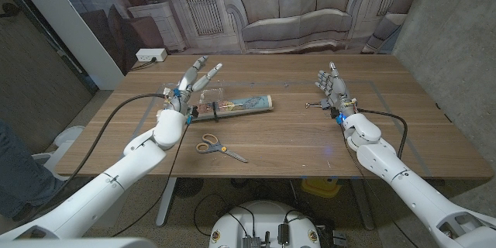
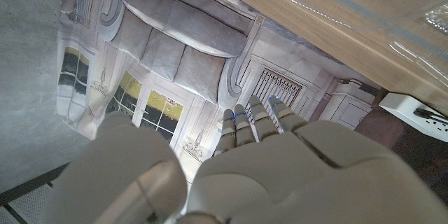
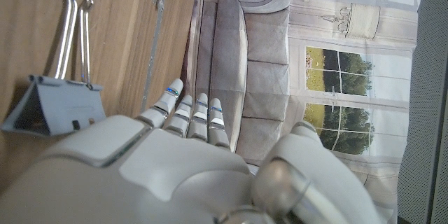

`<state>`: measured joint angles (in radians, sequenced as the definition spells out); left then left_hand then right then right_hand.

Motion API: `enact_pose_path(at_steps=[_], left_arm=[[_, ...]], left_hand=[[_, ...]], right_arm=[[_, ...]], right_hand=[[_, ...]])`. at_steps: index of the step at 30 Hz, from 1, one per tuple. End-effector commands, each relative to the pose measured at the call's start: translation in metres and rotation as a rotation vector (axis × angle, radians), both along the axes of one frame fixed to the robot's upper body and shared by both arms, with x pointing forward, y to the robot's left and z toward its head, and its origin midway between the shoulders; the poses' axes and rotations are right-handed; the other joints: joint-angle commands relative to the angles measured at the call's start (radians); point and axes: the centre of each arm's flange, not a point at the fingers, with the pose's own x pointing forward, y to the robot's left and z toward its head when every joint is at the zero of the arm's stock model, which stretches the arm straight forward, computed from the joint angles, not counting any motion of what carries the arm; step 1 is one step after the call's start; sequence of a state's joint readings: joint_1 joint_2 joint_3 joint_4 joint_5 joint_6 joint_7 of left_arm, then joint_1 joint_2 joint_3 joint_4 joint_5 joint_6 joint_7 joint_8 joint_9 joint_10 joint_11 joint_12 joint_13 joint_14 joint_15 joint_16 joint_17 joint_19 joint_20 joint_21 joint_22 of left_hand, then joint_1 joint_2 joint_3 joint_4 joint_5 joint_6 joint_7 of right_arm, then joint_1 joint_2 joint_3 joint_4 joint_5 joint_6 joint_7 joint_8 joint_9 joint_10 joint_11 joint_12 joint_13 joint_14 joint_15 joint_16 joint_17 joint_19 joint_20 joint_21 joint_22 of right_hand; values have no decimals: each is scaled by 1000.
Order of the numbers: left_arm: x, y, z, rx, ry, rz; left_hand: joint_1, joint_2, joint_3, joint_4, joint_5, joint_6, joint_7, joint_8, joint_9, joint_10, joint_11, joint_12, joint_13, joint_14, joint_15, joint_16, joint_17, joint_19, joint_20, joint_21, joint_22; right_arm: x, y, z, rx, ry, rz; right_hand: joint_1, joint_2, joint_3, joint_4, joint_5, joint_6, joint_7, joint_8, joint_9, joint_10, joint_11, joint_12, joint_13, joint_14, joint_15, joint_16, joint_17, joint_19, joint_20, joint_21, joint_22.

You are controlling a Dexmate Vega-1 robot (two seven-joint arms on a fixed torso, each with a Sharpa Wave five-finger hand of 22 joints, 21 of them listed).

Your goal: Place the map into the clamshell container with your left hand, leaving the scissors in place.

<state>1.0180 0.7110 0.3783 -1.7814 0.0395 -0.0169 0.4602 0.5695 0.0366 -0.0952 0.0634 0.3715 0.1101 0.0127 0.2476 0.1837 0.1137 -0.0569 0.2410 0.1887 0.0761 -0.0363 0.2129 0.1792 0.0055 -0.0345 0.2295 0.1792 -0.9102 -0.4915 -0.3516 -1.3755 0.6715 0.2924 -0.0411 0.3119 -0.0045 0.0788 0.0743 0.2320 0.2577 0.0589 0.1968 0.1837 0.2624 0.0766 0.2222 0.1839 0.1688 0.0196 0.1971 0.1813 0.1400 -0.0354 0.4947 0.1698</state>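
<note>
The map point(image 1: 246, 104) lies rolled on the desk point(image 1: 294, 143), one end in the clear clamshell container point(image 1: 208, 102). The left hand point(image 1: 191, 81) hovers over the container, fingers point(image 1: 203, 66) spread, holding nothing. The scissors point(image 1: 218, 147) lie nearer the robot; the right hand point(image 1: 332, 89) stands open beside a binder clip point(image 1: 316, 105).

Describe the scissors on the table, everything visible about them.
The scissors lie flat on the wooden table, near its front edge, in front of the clear clamshell container and the map but apart from both. The handles look orange and blue with two finger loops, pointing toward the robot's left; the grey metal blades point to its right and look closed or nearly so. Nothing touches them; the left hand is raised beyond the container.
</note>
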Motion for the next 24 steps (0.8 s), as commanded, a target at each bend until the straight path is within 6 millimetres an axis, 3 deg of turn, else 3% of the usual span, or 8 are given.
enact_pose_path(at_steps=[1, 16, 24], left_arm=[[-14, -11, 5, 102, -36, 119], [-23, -18, 2, 196, -31, 216], [-30, -23, 6, 241, -21, 284]], left_hand=[[12, 1, -2, -11, 8, 18, 1, 3, 4, 16, -5, 10, 1, 17, -14, 8, 3, 15, -38, 8, 4], [42, -2, -5, -26, 16, 59, -8, 6, 5, 67, -6, 15, 2, 66, -16, 11, 3, 59, -44, 17, 5], [76, -10, -6, -45, 22, 100, -11, 12, 5, 108, -23, 18, 3, 103, -26, 14, 4, 95, -39, 25, 7]], right_arm=[[0, 1, -1, 3, -2, 3], [-2, 1, -4, 11, 1, 1], [-2, 3, -6, 12, 4, 3]], right_hand=[[2, 4, 5, -6, -1, 9, -2, 1, 3, 12, 1, 4, 4, 9, -4, 1, 4, 11, -16, -3, 5], [4, 5, 5, -7, -2, 12, -2, 2, 4, 16, 2, 5, 4, 12, -5, 1, 4, 15, -16, -8, 6], [5, 6, 5, -8, -2, 12, -4, 2, 4, 16, 1, 4, 4, 12, -5, 1, 4, 17, -16, -10, 6]])
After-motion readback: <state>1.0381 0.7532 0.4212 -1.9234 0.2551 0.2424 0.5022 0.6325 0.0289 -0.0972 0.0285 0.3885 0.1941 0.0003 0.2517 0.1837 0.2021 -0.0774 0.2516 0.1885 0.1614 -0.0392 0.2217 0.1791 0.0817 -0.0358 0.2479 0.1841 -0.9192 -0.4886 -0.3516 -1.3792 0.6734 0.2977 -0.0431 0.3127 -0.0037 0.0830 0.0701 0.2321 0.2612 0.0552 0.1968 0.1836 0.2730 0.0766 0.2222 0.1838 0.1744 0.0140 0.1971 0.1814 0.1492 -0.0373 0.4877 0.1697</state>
